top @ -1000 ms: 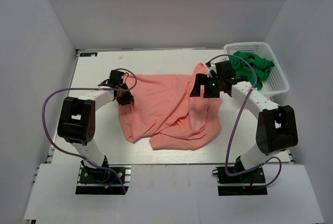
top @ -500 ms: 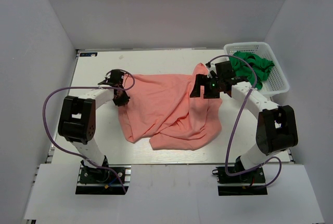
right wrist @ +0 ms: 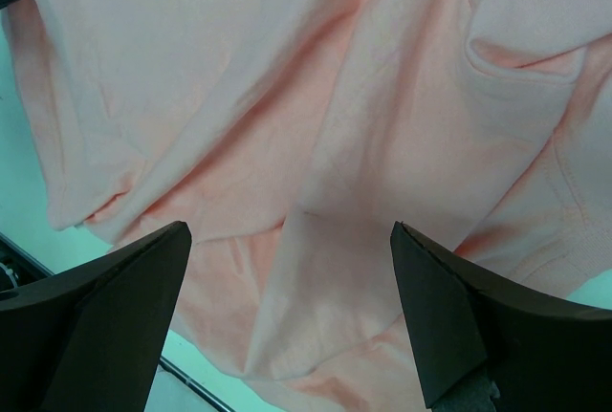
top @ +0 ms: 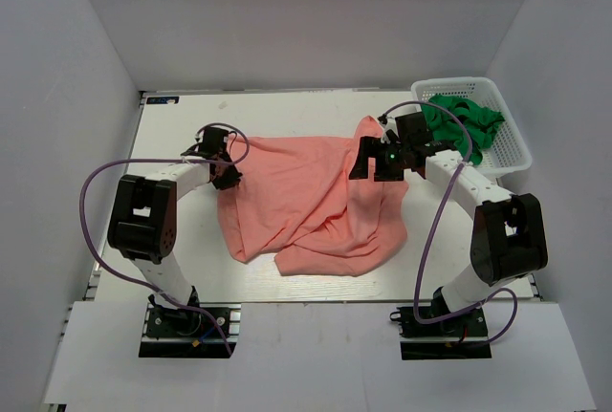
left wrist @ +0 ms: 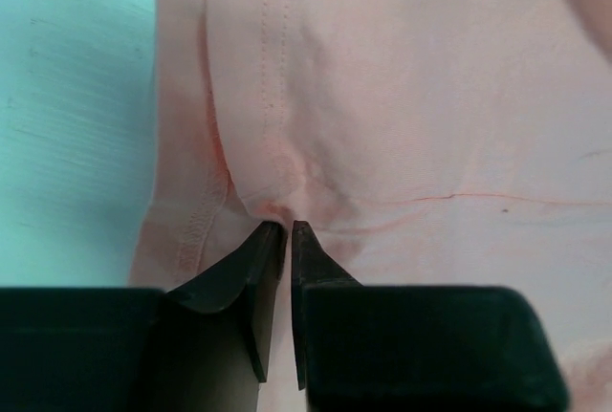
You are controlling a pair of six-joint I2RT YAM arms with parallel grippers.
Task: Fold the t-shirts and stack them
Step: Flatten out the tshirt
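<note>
Worktop: the white worktop [top: 182, 130] sits between pale grey walls [top: 76, 97], and my two arms reach in from its near edge.
Left gripper: my left gripper [left wrist: 289, 226] is pressed together. It pinches a small pucker of the salmon-pink shirt [left wrist: 402, 97] just beside a double-stitched hem, and the cloth creases in toward the tips.
Left gripper from above: it is at the shirt's left edge, near the far-left corner of the cloth.
Right gripper: my right gripper [right wrist: 289, 230] is spread wide, with rumpled pink cloth showing between the fingers. I cannot tell whether the tips touch it.
Right gripper from above: it is over the far right part of the shirt, beside a raised peak of cloth.
Shirt: it lies crumpled and unfolded across the middle of the worktop, with folds bunched toward the near right.
Green garment: the green garment [top: 466, 120] is heaped inside the white lattice basket [top: 449, 84] at the far right corner, apart from the shirt.
</note>
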